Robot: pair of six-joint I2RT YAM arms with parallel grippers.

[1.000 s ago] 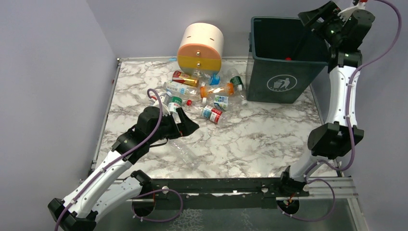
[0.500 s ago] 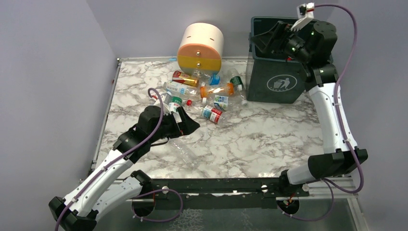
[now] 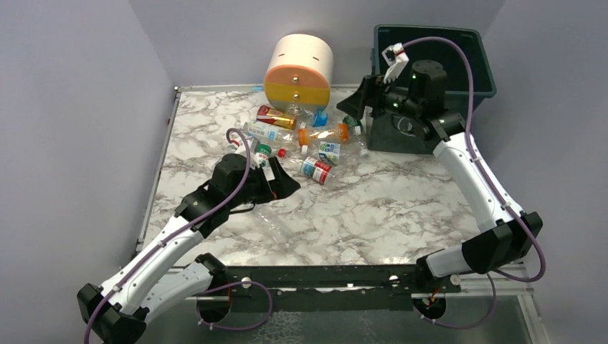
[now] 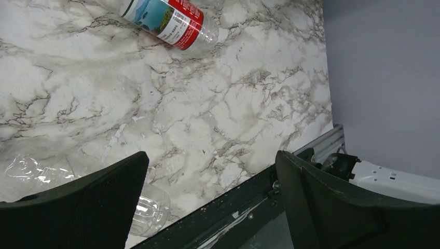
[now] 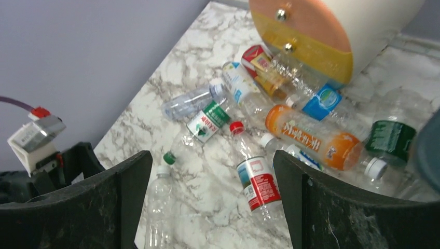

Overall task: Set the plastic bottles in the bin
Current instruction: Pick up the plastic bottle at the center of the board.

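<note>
I'm hovering the right gripper (image 3: 364, 97), jaws apart and empty, above the plastic bottles (image 3: 315, 140) heaped just beside the bin (image 3: 477, 64). My left gripper (image 3: 283, 188), also gaping empty, is hanging over 1 clear bottle (image 3: 276, 218).

The near right part of the table (image 3: 387, 208) is bare marble, so a gripper can pass there. At the far middle the bottles (image 3: 319, 140) lie in a tight heap, many touching, with little room between them. The round drawer unit (image 3: 299, 69) stands just behind the heap and blocks its far side. The bin (image 3: 477, 57) fills the far right corner. One clear bottle (image 3: 276, 223) lies beside the left arm (image 3: 186, 222).
</note>
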